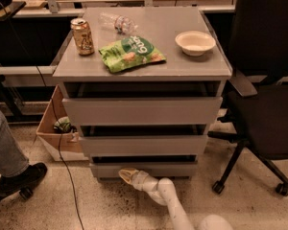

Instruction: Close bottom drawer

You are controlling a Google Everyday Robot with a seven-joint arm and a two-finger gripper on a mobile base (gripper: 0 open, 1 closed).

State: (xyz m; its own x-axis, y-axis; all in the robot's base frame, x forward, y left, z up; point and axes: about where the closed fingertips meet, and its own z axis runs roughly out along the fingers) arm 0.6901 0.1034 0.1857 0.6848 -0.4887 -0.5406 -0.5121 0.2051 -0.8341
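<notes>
The grey cabinet has three drawers. The bottom drawer [144,169] is the narrowest, with a plain handleless front low near the floor, showing a thin dark gap above it. My gripper [126,175] is at the end of the white arm coming up from the lower right. It lies against the lower left part of the bottom drawer's front. The medium drawer [143,145] and the widest top drawer [141,110] sit above it.
On the cabinet top [182,66] stand a can [82,36], a green chip bag [131,54], a lying water bottle [117,22] and a white bowl [195,42]. A black office chair [264,114] is right. A cardboard box [57,131], a cable and a person's leg [7,157] are left.
</notes>
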